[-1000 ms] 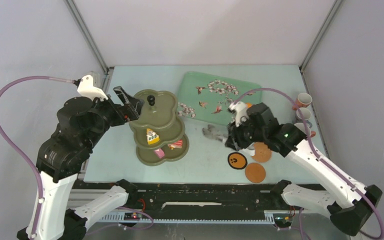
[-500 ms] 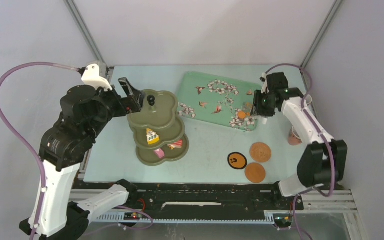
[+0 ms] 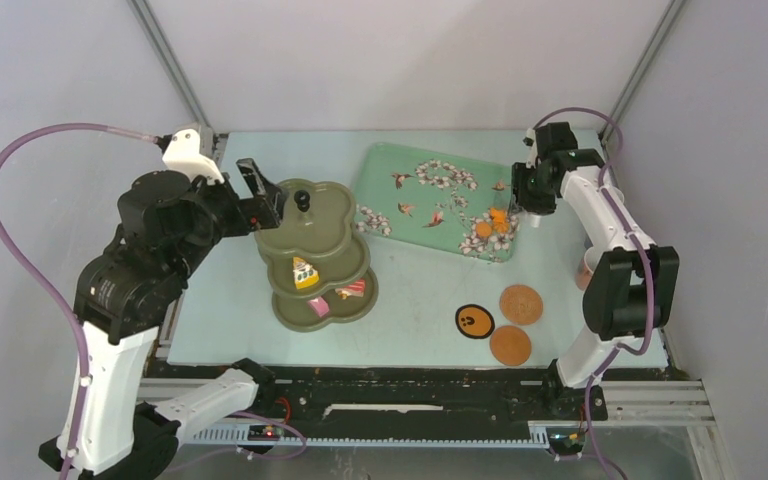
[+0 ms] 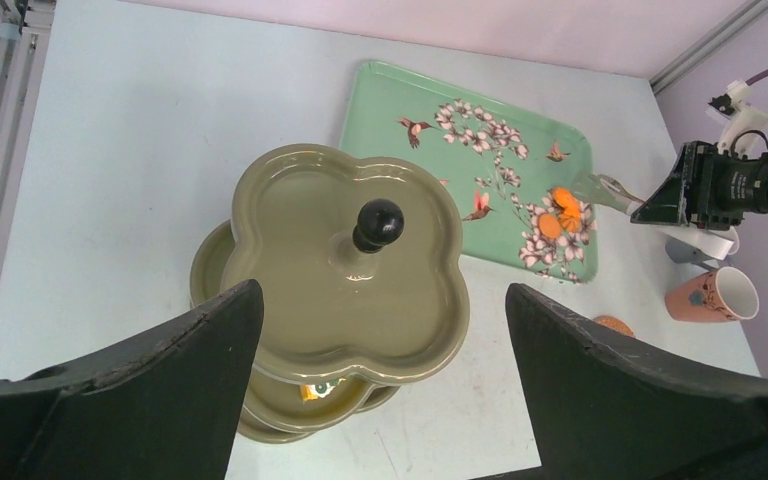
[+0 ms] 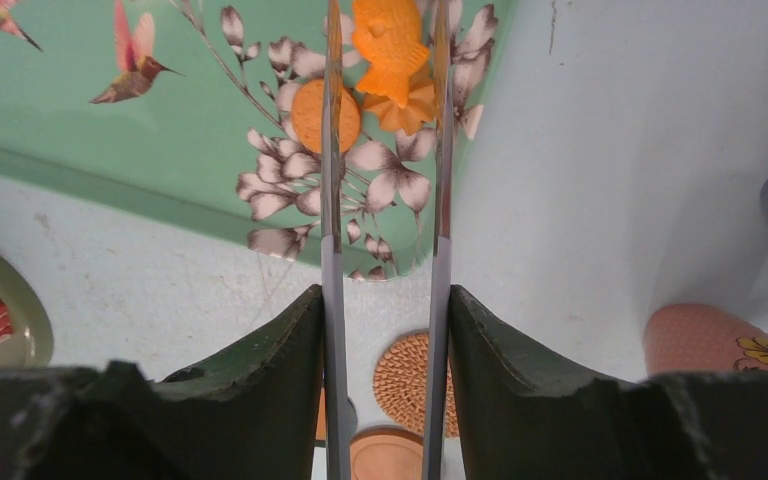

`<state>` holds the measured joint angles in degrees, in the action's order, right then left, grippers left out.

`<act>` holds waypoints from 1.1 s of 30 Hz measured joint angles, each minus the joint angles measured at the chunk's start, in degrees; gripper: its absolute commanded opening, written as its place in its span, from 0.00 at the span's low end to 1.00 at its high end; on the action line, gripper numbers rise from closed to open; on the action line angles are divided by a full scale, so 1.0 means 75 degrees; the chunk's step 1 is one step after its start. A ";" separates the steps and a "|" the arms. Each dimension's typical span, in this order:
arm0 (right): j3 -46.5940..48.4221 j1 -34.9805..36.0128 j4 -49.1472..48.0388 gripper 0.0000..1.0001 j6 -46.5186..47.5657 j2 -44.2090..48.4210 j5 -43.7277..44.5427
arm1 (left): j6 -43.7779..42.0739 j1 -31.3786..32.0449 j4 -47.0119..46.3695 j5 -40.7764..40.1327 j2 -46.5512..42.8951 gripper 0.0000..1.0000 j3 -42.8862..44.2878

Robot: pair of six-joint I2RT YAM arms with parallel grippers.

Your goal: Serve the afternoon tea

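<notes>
A: Biggest first. What is on the table (image 3: 410, 300)?

B: The mint-green floral tray (image 3: 385, 165) lies slantwise at the far right-centre. Just beside its near-left corner stands the olive three-tier stand (image 3: 325, 232), upright, with a black knob (image 4: 378, 220) on top.

A: And the arms?

B: The left gripper (image 4: 382, 293) hovers at the far-left side of the stand, well above the top tier. Its fingers are spread wide with nothing between them. The right gripper (image 5: 385, 300) hangs over the right end of the tray. Its fingers press on the outsides of the metal tongs (image 5: 331, 250) and clamp them.

A: Coasters and cups?

B: Three round coasters lie close together near the front, right of the stand: a black coaster (image 3: 474, 320) and two brown coasters (image 3: 521, 304) (image 3: 511, 345). A pink patterned cup (image 4: 715, 295) sits by the table's right edge, past the tray and beside the right arm.

A: Where are the pastries?

B: A yellow wedge (image 3: 305, 272) rests on the stand's middle tier. A red slice (image 3: 353, 289) and a pink piece (image 3: 319, 306) rest on the bottom tier. At the tray's near-right corner an orange fish-shaped pastry (image 5: 392, 45) lies between the two tong blades. I cannot tell whether the blades touch it. A round orange biscuit (image 5: 308, 115) lies on the tray just outside one blade, partly behind it.
</notes>
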<state>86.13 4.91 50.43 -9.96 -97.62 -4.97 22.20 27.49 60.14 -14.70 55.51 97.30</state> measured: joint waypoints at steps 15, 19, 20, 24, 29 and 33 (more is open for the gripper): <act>0.0012 -0.0009 0.0052 0.49 0.0449 -0.0472 -0.0169 | -0.0236 -0.0061 0.0082 0.0047 0.0134 0.98 0.0108; 0.0012 0.0003 0.0035 0.48 0.0519 -0.0519 -0.0166 | -0.0239 -0.0079 0.0082 0.0064 0.0149 0.98 0.0108; 0.0012 0.0017 0.0029 0.48 0.0536 -0.0536 -0.0163 | -0.0239 -0.0085 0.0082 0.0070 0.0152 0.98 0.0108; 0.0012 0.0087 0.0015 0.47 0.0595 -0.0723 -0.0082 | -0.0239 -0.0090 0.0085 0.0073 0.0157 0.98 0.0108; 0.0055 0.0227 0.0006 0.36 0.0612 -0.0970 0.0090 | -0.0239 -0.0119 0.0085 0.0128 0.0157 0.98 0.0108; 0.0082 0.0356 0.0009 0.22 0.0624 -0.1043 0.0294 | -0.0239 -0.0137 0.0085 0.0178 0.0157 0.98 0.0108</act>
<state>86.74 7.57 50.50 -5.28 -105.45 -2.76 20.40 26.46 60.77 -13.37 56.69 98.10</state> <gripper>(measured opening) 0.466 0.985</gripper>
